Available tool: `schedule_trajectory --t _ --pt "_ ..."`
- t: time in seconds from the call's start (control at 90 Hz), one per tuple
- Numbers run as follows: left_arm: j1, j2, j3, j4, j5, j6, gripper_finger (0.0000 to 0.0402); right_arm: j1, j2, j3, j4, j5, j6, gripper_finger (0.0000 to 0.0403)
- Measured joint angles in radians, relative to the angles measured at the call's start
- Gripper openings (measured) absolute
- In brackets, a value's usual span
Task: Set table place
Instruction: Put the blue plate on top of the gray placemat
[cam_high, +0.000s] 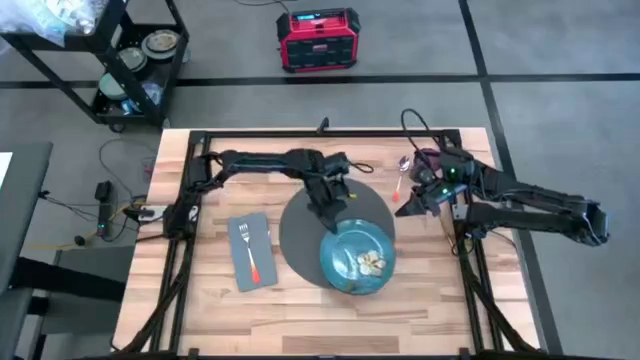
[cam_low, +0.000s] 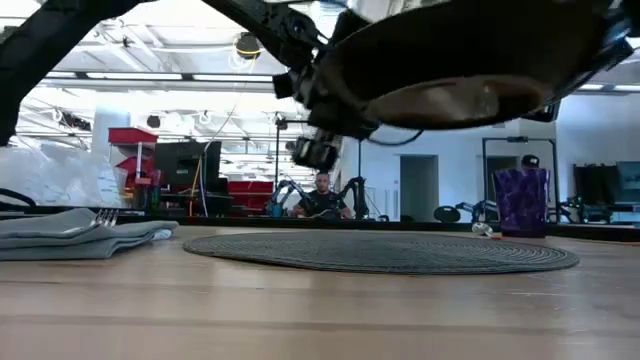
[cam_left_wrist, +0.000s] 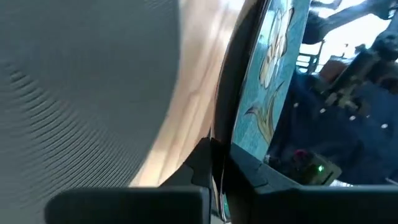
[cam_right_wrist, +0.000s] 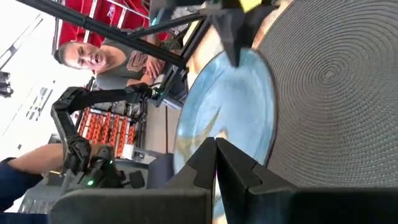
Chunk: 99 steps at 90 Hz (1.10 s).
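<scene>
A blue-green patterned plate (cam_high: 358, 258) hangs over the near right part of the round dark mat (cam_high: 305, 225), which lies flat on the table (cam_high: 300, 320). My left gripper (cam_high: 335, 208) is shut on the plate. The low view shows the plate's dark underside (cam_low: 470, 60) well above the mat (cam_low: 380, 250). A grey napkin (cam_high: 252, 252) lies left of the mat with the orange-handled fork (cam_high: 248, 250) on it. The spoon (cam_high: 401, 175) and the purple cup (cam_low: 521, 200) are at the far right. My right gripper (cam_high: 408, 207) is there, shut (cam_right_wrist: 216, 152), with nothing seen between its fingers. My left gripper pinches the plate's rim (cam_left_wrist: 227, 127) on the plate's far left side. One finger (cam_left_wrist: 255, 177) lies on the patterned top face and the other finger (cam_left_wrist: 199, 168) on the underside. The fingers slant in from the table's far left. The plate hangs clear of the mat.
A black cart (cam_high: 130, 60) with dishes stands beyond the table's far left corner, and a red box (cam_high: 318, 40) sits on the floor behind. A person (cam_low: 322, 195) sits beyond the far edge. Bare wood shows at the near edge and right of the mat (cam_high: 430, 270).
</scene>
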Motion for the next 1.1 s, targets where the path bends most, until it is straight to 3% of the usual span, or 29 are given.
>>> schedule_trajectory --t 0.211,0.444,0.7,0.9,1.1 --pt "0.079 -0.001 0.000 -0.106 0.085 0.155 0.0000 -0.041 0.000 0.000 0.001 0.000 -0.014 0.0000" --pt "0.168 -0.001 -0.002 -0.158 0.090 0.279 0.0000 -0.088 0.001 0.000 0.002 0.028 -0.018 0.0000" --pt "0.225 0.000 -0.085 -0.231 0.086 0.398 0.0000 -0.150 0.002 0.000 0.006 0.055 -0.017 0.0000" --pt "0.223 0.000 -0.189 -0.211 0.081 0.446 0.0000 -0.181 0.002 0.000 0.005 0.056 -0.016 0.0000" --pt "0.224 0.001 -0.262 -0.083 0.029 0.402 0.0000 -0.188 0.002 0.000 0.003 0.056 -0.017 0.0000"
